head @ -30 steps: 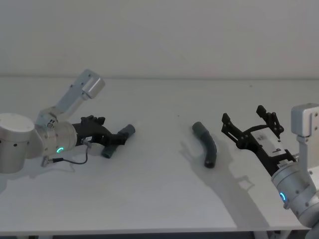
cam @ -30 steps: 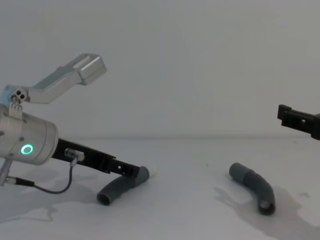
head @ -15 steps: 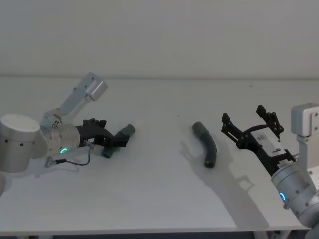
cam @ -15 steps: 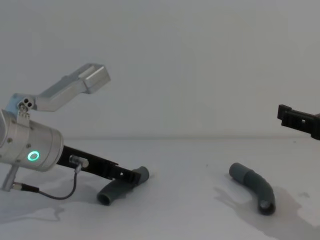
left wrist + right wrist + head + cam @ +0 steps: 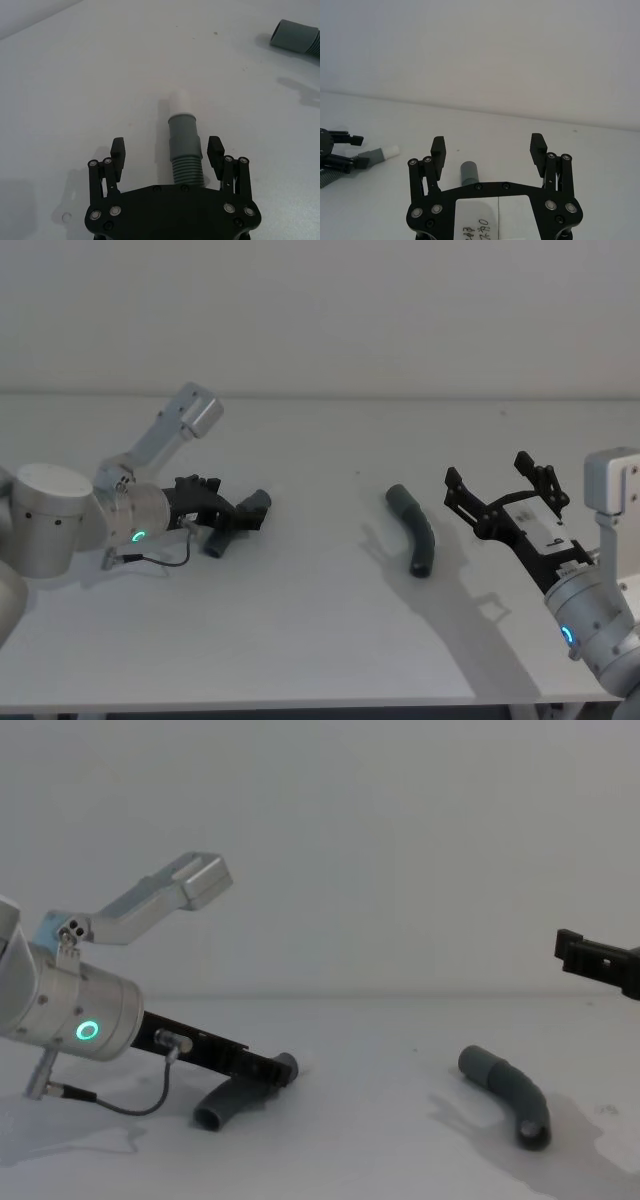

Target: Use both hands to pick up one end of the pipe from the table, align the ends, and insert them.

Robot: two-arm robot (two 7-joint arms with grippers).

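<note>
Left gripper (image 5: 238, 518) is low over the table (image 5: 320, 640), left half, mid-depth. Its fingers (image 5: 117, 152) are spread wide, one on each side of the left pipe piece (image 5: 258, 503). Wrist view shows a clear gap on both sides, so no contact w/ the ribbed section or collar (image 5: 185, 131). That piece lies flat on the table. Its pale narrow tip (image 5: 181, 102) points toward table centre, and the bent open mouth (image 5: 207, 1118) faces the near edge.

Right pipe piece (image 5: 418, 535) lies on the table right of centre, well apart from the left one. Its collared end is toward the far edge and its bent mouth (image 5: 532, 1131) toward the near edge.

Right gripper (image 5: 490, 475) hangs above the table near the right edge, well above and to the right of the right piece and not touching it. Its fingers (image 5: 438, 147) are wide apart w/ nothing between them. From its wrist cam the collared end (image 5: 468, 172) sits btw the fingers, farther off.
</note>
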